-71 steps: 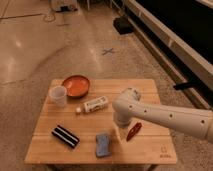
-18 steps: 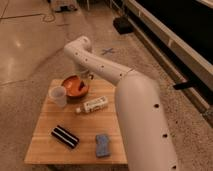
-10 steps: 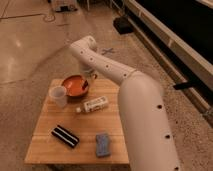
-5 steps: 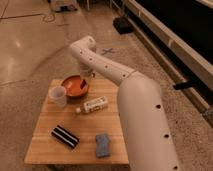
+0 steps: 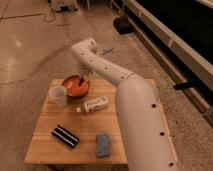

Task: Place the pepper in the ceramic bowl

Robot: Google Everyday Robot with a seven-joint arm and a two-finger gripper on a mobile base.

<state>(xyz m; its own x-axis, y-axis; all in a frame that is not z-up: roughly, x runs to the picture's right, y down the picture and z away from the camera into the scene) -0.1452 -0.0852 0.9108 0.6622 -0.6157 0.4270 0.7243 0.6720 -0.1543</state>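
The ceramic bowl [image 5: 74, 87] is shallow and orange-red with a darker rim, at the back left of the wooden table [image 5: 120, 150]. My gripper [image 5: 83, 81] hangs from the white arm [image 5: 107, 70] and reaches down over the bowl's right side, its tip at or just inside the rim. A slim dark-red streak [image 5: 80, 83] shows at the gripper's tip inside the bowl and looks like the pepper. I cannot tell whether it is held or lying in the bowl.
A translucent white cup [image 5: 58, 95] stands just left of the bowl. A white bottle with a label [image 5: 94, 105] lies in front of the bowl. A black striped object [image 5: 65, 136] and a blue sponge [image 5: 102, 144] lie near the front. My arm's bulk covers the table's right side.
Seven seconds ago the gripper was at the table's right front with the red pepper. It now sits over the bowl. Over the last second the arm has been moving slowly.
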